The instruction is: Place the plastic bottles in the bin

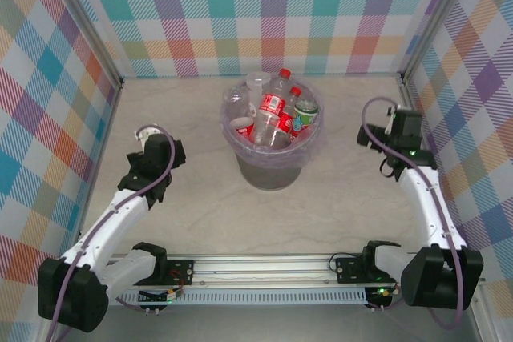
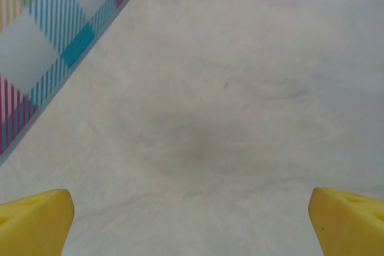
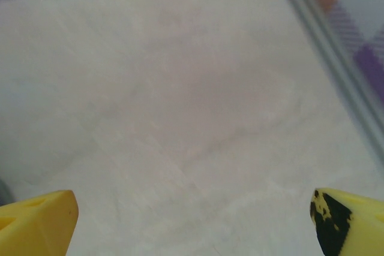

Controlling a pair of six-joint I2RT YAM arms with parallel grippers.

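Plaid walls (image 1: pixel 240 14) frame the bin (image 1: pixel 272 170) (heaped with plastic bottles (image 1: pixel 273 106)).

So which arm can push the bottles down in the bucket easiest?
Probably right: the right arm ends level with the round grey bin of clear plastic bottles, slightly nearer than the left arm. Both jaws stand open.

Robot lab cell, checkered walls (image 1: pixel 240 14)
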